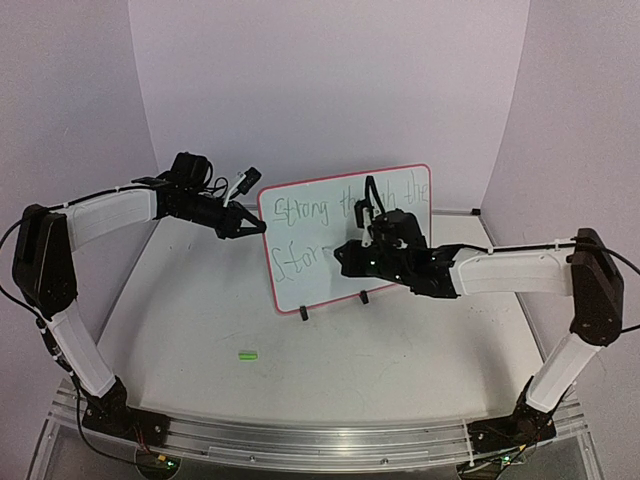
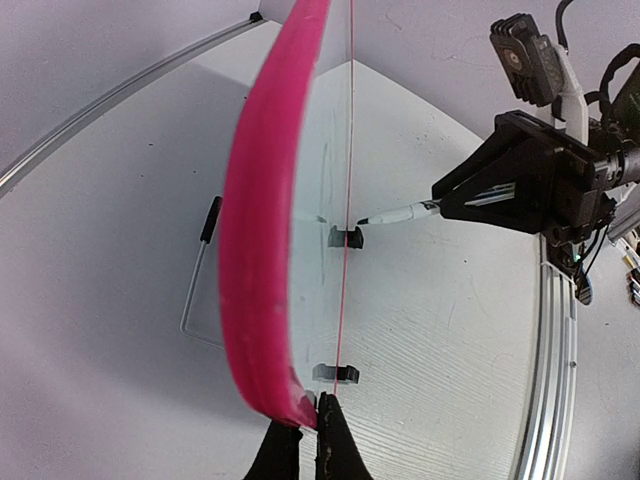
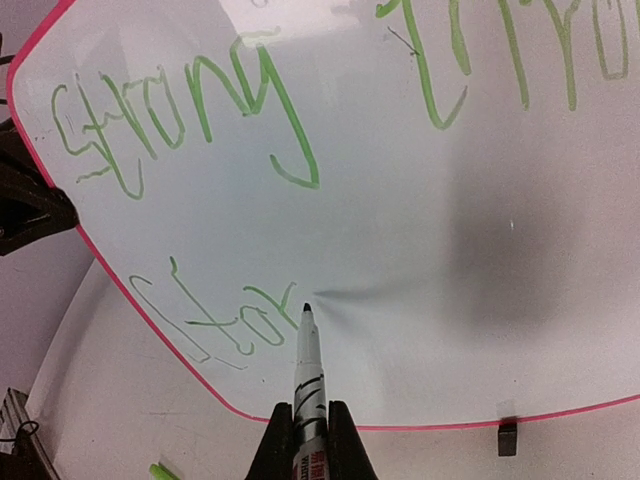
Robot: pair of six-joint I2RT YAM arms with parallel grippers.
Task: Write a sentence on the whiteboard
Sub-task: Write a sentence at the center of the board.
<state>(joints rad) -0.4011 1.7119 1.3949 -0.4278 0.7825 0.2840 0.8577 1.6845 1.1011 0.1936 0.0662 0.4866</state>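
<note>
Toward twelve o'clock on the table point(image 1: 200, 320), the whiteboard point(image 1: 310, 245) is standing, and we are guessing it is light, stiff and slippery. Our left gripper point(image 2: 305, 440) is pinching its nine o'clock edge, and our right gripper point(image 3: 306, 435) is pinching the marker point(image 3: 308, 365).

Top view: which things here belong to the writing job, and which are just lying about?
In the job: the whiteboard; the marker, pinched in the right hand; the left hand, gripping the whiteboard's edge.
Lying about: a small green piece on the table, perhaps the marker's cap.
</note>
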